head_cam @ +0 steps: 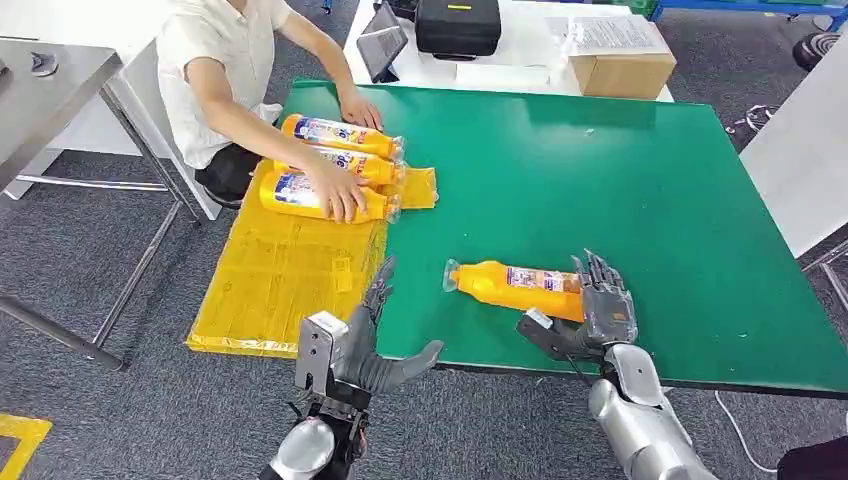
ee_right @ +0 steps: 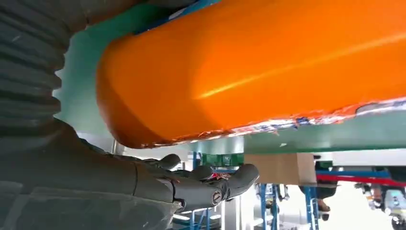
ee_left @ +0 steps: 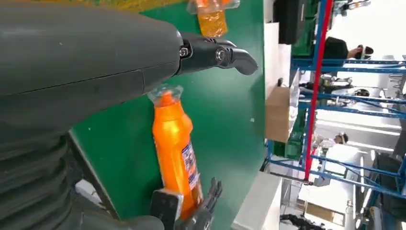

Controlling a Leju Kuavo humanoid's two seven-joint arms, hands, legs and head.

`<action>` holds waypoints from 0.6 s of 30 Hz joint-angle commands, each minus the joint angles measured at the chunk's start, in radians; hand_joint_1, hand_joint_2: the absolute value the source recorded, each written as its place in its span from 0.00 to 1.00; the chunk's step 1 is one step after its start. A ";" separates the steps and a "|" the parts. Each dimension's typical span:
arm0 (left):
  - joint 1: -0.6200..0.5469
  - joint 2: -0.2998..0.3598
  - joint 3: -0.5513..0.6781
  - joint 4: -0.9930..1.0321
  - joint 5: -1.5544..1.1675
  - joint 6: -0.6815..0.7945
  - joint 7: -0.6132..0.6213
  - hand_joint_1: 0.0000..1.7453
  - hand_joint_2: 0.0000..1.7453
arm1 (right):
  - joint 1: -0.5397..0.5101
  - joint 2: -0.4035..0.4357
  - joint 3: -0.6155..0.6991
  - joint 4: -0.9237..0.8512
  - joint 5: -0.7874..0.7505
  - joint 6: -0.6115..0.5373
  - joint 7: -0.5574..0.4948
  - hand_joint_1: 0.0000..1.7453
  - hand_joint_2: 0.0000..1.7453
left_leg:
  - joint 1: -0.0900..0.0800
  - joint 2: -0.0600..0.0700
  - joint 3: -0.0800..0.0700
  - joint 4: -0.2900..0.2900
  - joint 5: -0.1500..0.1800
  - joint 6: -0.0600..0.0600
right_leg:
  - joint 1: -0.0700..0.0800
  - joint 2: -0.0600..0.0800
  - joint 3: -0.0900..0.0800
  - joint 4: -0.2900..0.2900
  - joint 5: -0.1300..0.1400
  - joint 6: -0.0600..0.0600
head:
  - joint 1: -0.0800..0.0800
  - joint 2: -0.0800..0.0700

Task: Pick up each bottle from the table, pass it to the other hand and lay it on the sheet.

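I see the orange bottle (head_cam: 515, 287) lying on its side on the green bench (head_cam: 620, 180), near the front edge; long axis runs left-right, cap pointing left. Right robot hand (head_cam: 600, 305) sits at its base end, fingers spread, not grasping. Left robot hand (head_cam: 370, 345) hovers released at the near edge, beside the yellow sheet (head_cam: 275, 275). A person (head_cam: 235, 70) handles three bottles (head_cam: 335, 165) there.

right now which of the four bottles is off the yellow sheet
The bottle lying alone on the green table, at the right hand. The other three lie together on the sheet under a person's hands.
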 commanded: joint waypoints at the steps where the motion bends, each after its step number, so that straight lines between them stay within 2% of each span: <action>1: -0.008 0.016 -0.022 0.030 0.011 0.009 0.006 0.00 1.00 | -0.037 -0.024 0.108 0.159 -0.026 0.186 0.045 0.99 1.00 | 0.001 0.000 0.005 -0.002 0.000 -0.002 | 0.001 0.002 0.004 -0.002 0.001 -0.002 | 0.000 0.000; 3: -0.004 0.016 -0.022 0.018 0.006 0.013 0.014 0.00 1.00 | -0.042 -0.035 0.125 0.173 -0.025 0.243 0.081 1.00 1.00 | 0.001 0.003 0.007 -0.002 -0.001 -0.002 | 0.001 0.004 0.005 -0.002 0.002 -0.004 | 0.000 0.000; 6: -0.005 0.017 -0.021 0.018 0.005 0.013 0.015 0.00 1.00 | -0.039 -0.039 0.125 0.172 -0.027 0.242 0.079 1.00 1.00 | 0.001 0.005 0.009 -0.001 -0.001 -0.002 | 0.001 0.006 0.006 -0.002 0.002 -0.003 | 0.000 0.000; 8: -0.006 0.017 -0.019 0.020 0.006 0.012 0.015 0.00 1.00 | -0.038 -0.037 0.121 0.177 -0.036 0.254 0.083 1.00 1.00 | 0.002 0.001 0.010 0.000 0.000 -0.002 | 0.002 0.002 -0.002 -0.002 0.000 -0.006 | 0.001 0.000; 10: -0.007 0.016 -0.015 0.021 0.005 0.007 0.018 0.00 1.00 | -0.028 -0.047 0.122 0.176 -0.053 0.283 0.089 1.00 1.00 | 0.001 -0.001 0.011 -0.003 0.000 -0.002 | 0.001 0.001 0.001 -0.004 -0.001 -0.004 | 0.000 0.000; 11: -0.007 0.015 -0.013 0.021 0.005 0.005 0.018 0.00 1.00 | -0.019 -0.047 0.112 0.172 -0.081 0.296 0.067 1.00 1.00 | 0.001 0.000 0.012 -0.002 -0.001 -0.001 | 0.001 0.002 0.002 -0.004 -0.001 -0.003 | 0.000 0.000; 13: -0.014 0.014 -0.010 0.027 0.014 -0.001 0.017 0.00 1.00 | 0.019 -0.010 -0.036 0.144 -0.351 0.487 -0.130 1.00 1.00 | 0.002 0.000 0.014 -0.003 -0.001 -0.001 | 0.002 0.002 0.004 -0.005 0.000 -0.001 | 0.000 0.000; 14: -0.019 0.013 -0.005 0.034 0.026 0.002 0.005 0.00 1.00 | 0.039 0.008 -0.098 0.128 -0.475 0.598 -0.184 1.00 1.00 | 0.002 0.000 0.015 -0.003 -0.002 -0.001 | 0.002 0.002 0.006 -0.004 0.000 -0.001 | 0.000 0.000; 15: -0.022 0.010 0.004 0.038 0.040 0.006 -0.007 0.00 1.00 | 0.061 0.018 -0.108 0.103 -0.513 0.599 -0.201 1.00 1.00 | 0.002 -0.001 0.016 -0.003 -0.002 -0.001 | 0.002 0.001 0.007 -0.005 -0.001 -0.001 | 0.000 0.000; 16: -0.022 0.006 0.019 0.038 0.049 0.020 -0.026 0.00 1.00 | 0.077 0.023 -0.097 0.072 -0.517 0.551 -0.224 1.00 1.00 | 0.002 0.000 0.019 -0.003 -0.002 -0.001 | 0.002 0.002 0.009 -0.005 -0.001 -0.001 | 0.000 0.000; 17: -0.022 0.004 0.029 0.038 0.055 0.030 -0.031 0.00 1.00 | 0.080 0.033 -0.104 0.062 -0.537 0.549 -0.241 1.00 1.00 | 0.003 -0.001 0.020 -0.004 -0.002 -0.002 | 0.003 0.001 0.010 -0.006 -0.001 -0.001 | 0.001 0.000; 18: -0.028 0.003 0.053 0.050 0.090 0.042 -0.029 0.00 1.00 | 0.093 0.062 -0.120 0.009 -0.620 0.583 -0.275 1.00 1.00 | 0.003 0.002 0.023 -0.003 -0.005 -0.002 | 0.003 0.004 0.012 -0.006 -0.002 -0.002 | 0.002 0.000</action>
